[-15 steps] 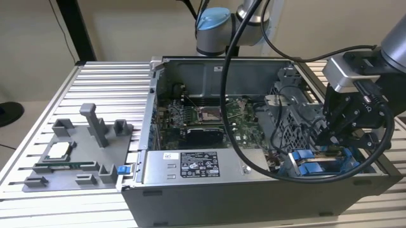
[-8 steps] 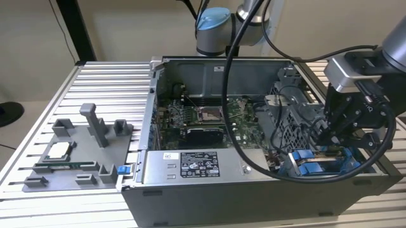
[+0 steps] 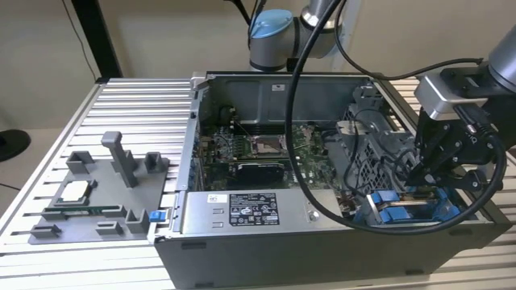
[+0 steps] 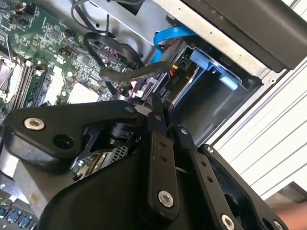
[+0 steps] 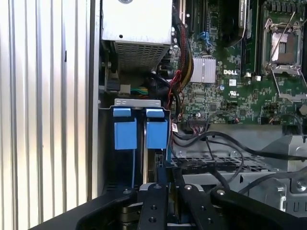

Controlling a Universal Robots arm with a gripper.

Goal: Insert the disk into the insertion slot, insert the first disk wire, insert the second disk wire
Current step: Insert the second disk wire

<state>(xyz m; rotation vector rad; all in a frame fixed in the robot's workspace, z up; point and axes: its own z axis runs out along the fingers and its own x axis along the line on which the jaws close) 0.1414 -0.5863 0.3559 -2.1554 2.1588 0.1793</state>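
An open computer case (image 3: 193, 121) lies on a slatted metal table. At its front corner on the exterior view's right is the drive bay, the insertion slot (image 5: 136, 102). Two bright blue frame ends (image 5: 124, 134) (image 5: 156, 134) stand side by side in it, with the disk's thin silver edge (image 5: 144, 158) between them. My gripper (image 3: 419, 181) (image 4: 163, 112) (image 5: 170, 189) hangs just over this bay with its black fingers (image 4: 157, 143) pressed together. Whether anything is pinched between them is hidden. A black disk wire (image 4: 129, 74) and a flat blue wire (image 4: 175, 32) run to the bay just beyond the fingertips.
The green motherboard (image 3: 258, 145) fills the case floor. The grey labelled power-supply box (image 3: 241, 211) sits along the front wall, beside the bay. A grey fixture tray (image 3: 89, 199) with small parts lies on the table at the exterior view's left. The arm's own black cable (image 3: 296, 121) loops over the case.
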